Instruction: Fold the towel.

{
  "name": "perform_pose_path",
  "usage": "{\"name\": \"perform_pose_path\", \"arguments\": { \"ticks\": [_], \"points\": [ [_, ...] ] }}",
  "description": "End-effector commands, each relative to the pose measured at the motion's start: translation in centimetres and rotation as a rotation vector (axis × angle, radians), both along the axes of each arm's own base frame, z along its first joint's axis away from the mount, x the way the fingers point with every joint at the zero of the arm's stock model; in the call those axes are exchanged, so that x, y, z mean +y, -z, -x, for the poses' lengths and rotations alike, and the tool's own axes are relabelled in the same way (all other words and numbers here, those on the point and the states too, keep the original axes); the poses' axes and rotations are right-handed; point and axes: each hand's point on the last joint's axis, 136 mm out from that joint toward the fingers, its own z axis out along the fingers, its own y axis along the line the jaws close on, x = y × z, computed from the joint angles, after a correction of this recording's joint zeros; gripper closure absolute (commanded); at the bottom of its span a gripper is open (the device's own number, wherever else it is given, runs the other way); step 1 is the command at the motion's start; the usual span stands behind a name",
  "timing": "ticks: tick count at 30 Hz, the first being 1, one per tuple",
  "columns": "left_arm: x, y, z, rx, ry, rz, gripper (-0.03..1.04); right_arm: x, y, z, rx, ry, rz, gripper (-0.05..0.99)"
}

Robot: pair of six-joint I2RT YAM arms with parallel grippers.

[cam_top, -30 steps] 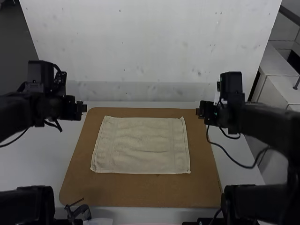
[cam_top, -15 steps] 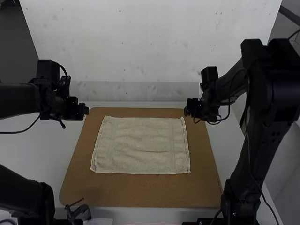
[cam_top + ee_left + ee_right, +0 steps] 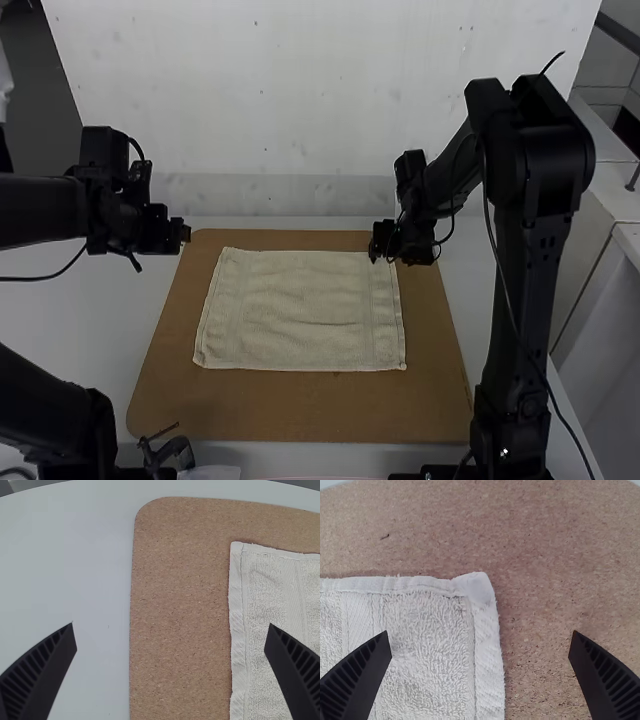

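Towel (image 3: 300, 310) pale, ribbed in bands, hem-edged, spread flat with slight wrinkles.

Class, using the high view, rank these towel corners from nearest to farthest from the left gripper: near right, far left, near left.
1. Far left corner: just beside the left gripper, to its right.
2. Near left corner: same side of the towel, closer to the camera.
3. Near right corner: across the towel, diagonally opposite.
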Motion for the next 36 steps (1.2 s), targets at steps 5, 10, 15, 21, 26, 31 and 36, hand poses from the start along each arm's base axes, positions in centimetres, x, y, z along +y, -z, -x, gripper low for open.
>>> {"name": "perform_pose_path", "arguments": {
  "ticks": [5, 10, 15, 21, 26, 31, 36],
  "points": [
    [0.0, 1.0, -0.9, 0.021, -0.003, 0.017, 0.04, 0.0, 2.7, -0.5, 0.045, 0.047, 0.113, 0.75],
    [-0.3, 2.8, -1.5, 0.067, 0.004, 0.014, 0.04, -0.6, 4.0, 0.2, 0.123, 0.075, 0.142, 0.92],
    [-1.1, 4.6, -3.5, 0.128, 0.017, -0.009, 0.04, -1.0, 4.2, 0.2, 0.129, 0.085, 0.148, 0.92],
    [-2.8, 7.0, -5.5, 0.193, 0.035, -0.058, 0.05, -1.1, 4.3, 0.3, 0.131, 0.085, 0.151, 0.92],
    [-3.1, 7.8, -7.7, 0.202, 0.029, -0.093, 0.06, -1.2, 4.5, 0.5, 0.137, 0.084, 0.155, 0.92],
    [-3.9, 8.3, -9.5, 0.207, 0.03, -0.114, 0.06, -1.2, 4.6, 0.5, 0.134, 0.085, 0.163, 0.92],
    [-5.9, 9.1, -10.5, 0.224, 0.061, -0.112, 0.06, -1.2, 4.8, 0.5, 0.137, 0.085, 0.17, 0.92]
  ]
}}
